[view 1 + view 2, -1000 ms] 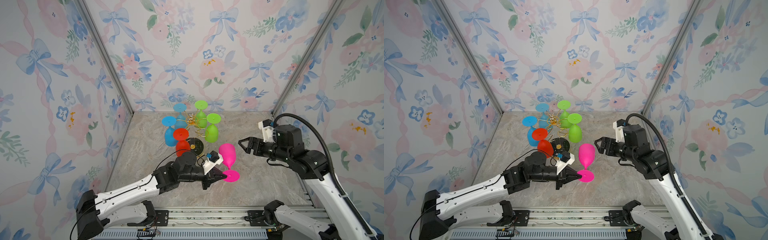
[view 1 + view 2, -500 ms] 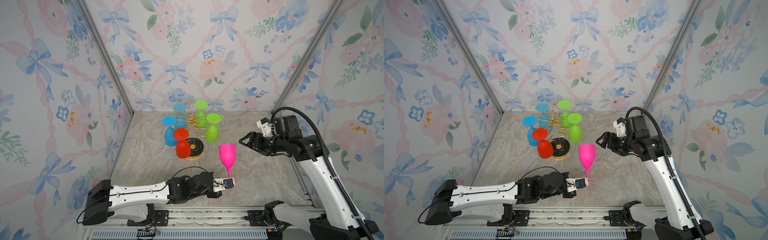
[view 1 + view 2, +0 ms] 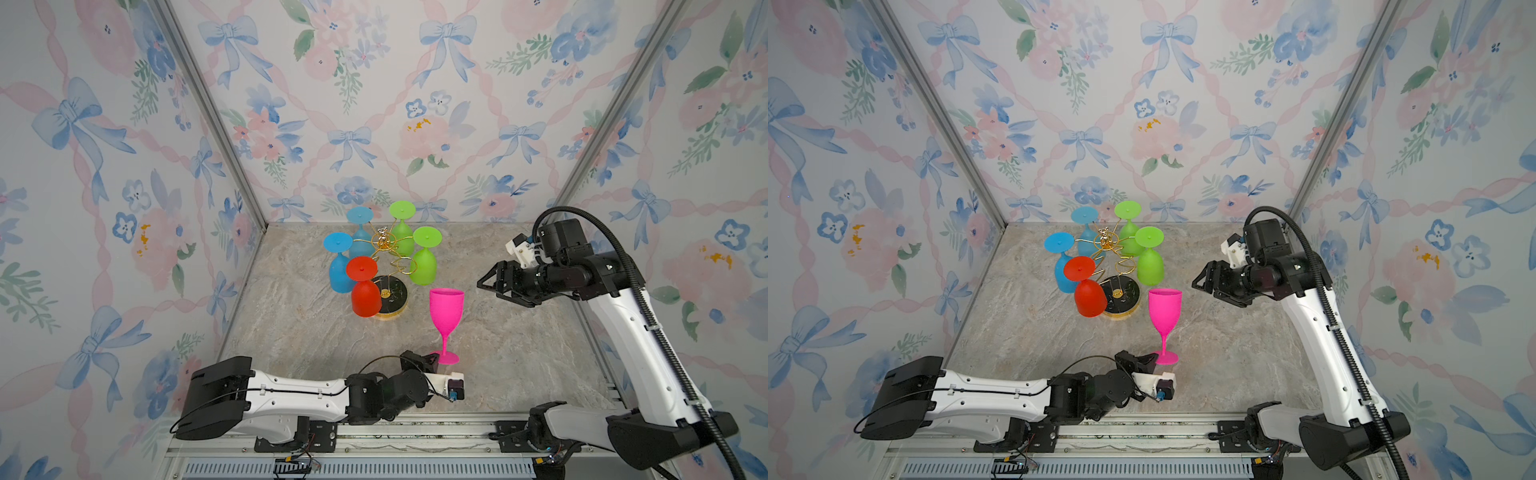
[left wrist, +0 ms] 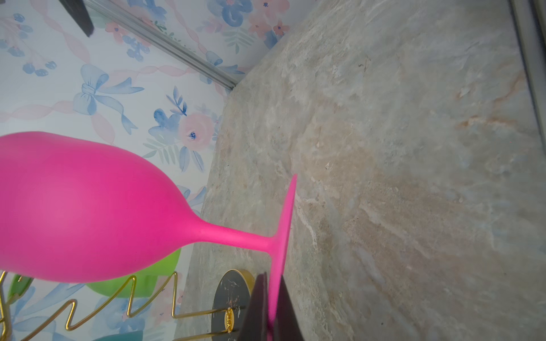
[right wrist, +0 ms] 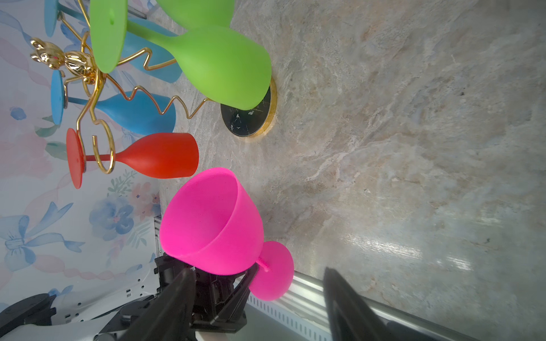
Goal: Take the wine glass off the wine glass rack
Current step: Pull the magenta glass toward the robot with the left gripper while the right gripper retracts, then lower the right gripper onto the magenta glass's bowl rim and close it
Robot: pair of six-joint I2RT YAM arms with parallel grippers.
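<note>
So we're looking at the pink wine glass (image 3: 446, 309), which is upright and off the wine glass rack (image 3: 383, 242). It's just beside the rack's round black base (image 3: 397, 291), on the side toward the front rail. The left gripper (image 3: 430, 358) is held well above the marble table (image 3: 540, 353) and pinching the rim of the glass's foot. In the left wrist view we're seeing its dark fingers (image 4: 257, 307) clamped on either side of that thin pink disc. The foot isn't sitting on the table.

The right gripper (image 3: 485, 286) is hovering at about bowl height. It's near the glass but not touching it, jaws spread wide with nothing between them.

On the rack we're counting five glasses hanging upside down: two blue glasses (image 3: 340, 274), two green glasses (image 3: 424, 266) and a red glass (image 3: 365, 297).
</note>
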